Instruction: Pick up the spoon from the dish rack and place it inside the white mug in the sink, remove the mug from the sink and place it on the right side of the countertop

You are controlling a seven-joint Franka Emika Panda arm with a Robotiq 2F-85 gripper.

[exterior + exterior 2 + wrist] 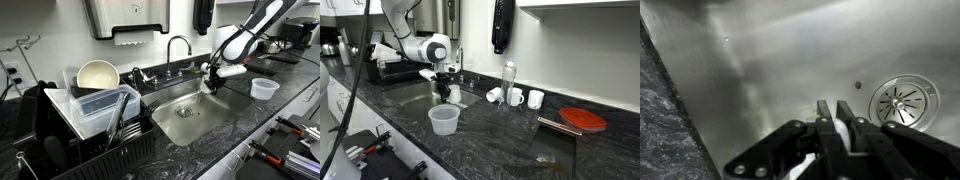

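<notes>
Mug (842, 135) over the sink (190, 125), pinched in the gripper (835, 108)

Pretty sure it's that thin pale sliver clamped between the two dark fingers (824, 112), which sit almost together, up by the sink's far right corner. Brushed steel floor below is mostly bare. The round slotted drain (905, 103) is off to the right in the wrist view, with the glossy veined black bench (660, 130) edge at left.

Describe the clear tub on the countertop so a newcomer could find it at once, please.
Start at the steel sink and step onto the black countertop beside it. Toward the front edge stands a round tub, alone. Unlike the white mugs by the wall, it is translucent, wider and has no handle.
</notes>
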